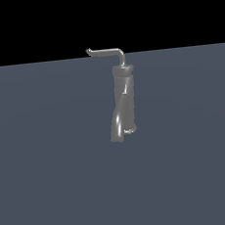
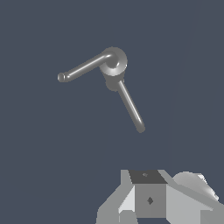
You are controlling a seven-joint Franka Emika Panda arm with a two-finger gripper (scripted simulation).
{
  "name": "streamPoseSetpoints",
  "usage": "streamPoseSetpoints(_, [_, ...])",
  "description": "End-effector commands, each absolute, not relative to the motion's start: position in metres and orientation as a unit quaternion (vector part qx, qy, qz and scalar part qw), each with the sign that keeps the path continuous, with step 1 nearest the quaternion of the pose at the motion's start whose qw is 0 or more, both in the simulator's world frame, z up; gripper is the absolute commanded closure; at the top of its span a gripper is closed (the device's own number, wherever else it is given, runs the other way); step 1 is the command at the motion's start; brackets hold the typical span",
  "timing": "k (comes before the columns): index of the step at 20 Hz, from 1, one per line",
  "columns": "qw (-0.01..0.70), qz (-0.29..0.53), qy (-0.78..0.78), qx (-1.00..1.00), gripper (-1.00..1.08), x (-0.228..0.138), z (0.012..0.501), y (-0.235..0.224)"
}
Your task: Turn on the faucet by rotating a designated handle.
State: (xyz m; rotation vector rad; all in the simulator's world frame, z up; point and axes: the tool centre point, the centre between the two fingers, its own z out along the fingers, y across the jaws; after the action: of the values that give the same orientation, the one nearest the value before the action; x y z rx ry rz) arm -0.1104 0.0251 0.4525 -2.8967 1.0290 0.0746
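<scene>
On grey floor: faucet [image 1: 122, 103] upright, twisted column | handle [image 1: 105, 51] thin, bent, atop | end effector [image 2: 151, 199] opening indiscernible

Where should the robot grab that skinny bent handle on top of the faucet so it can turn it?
Probably best near the far end of the handle, just before its small upturned tip, coming down from above. The rod lies level and sticks out to the exterior view's left of the faucet, so fingers can straddle it, and a hold far from the column should turn it most easily. The gripper is not touching it.
</scene>
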Motion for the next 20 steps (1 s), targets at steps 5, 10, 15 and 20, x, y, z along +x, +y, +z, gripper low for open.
streamPoseSetpoints(5, [0.031,0.026,0.414,-0.910,1.08,-0.077,0.438,0.026])
streamPoseSetpoints(10, [0.029,0.026,0.472,-0.881,1.08,-0.052,0.424,0.026])
streamPoseSetpoints(15, [0.025,0.025,0.528,-0.848,1.08,-0.027,0.408,0.027])
streamPoseSetpoints(20, [0.021,0.024,0.582,-0.812,1.08,-0.003,0.391,0.027])
